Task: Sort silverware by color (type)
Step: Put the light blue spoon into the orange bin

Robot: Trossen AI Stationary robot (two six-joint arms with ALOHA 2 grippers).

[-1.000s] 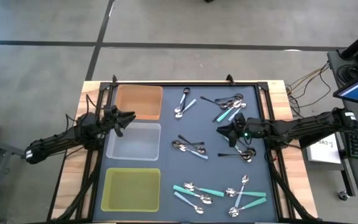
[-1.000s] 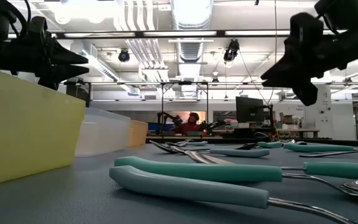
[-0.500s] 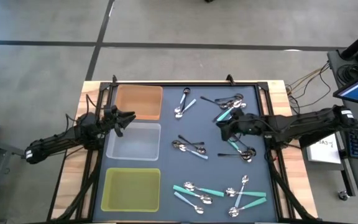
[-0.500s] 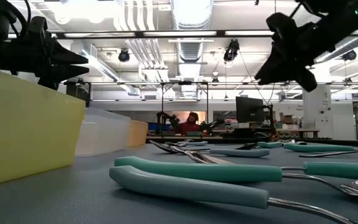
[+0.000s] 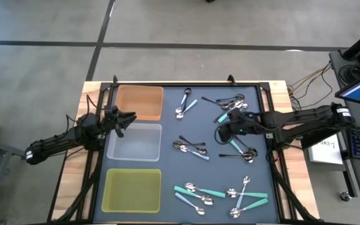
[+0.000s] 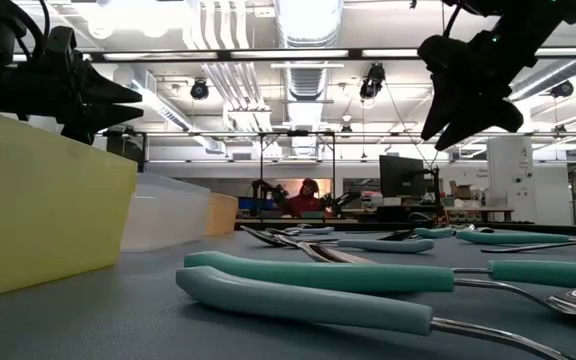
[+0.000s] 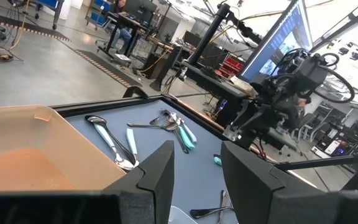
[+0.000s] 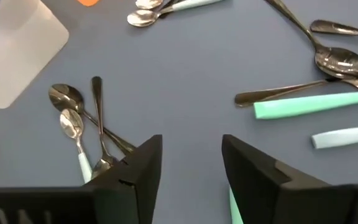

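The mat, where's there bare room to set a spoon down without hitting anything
Bare mat lies between the clear tray and the middle spoon cluster, and beside the yellow-green tray. All three trays, orange tray included, look empty. The right half is crowded with spoons, under the right gripper.

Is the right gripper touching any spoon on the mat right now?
Apart. The low view shows the right gripper hanging well above the spoons, with open room between. Its wrist view shows bare mat between open fingers.
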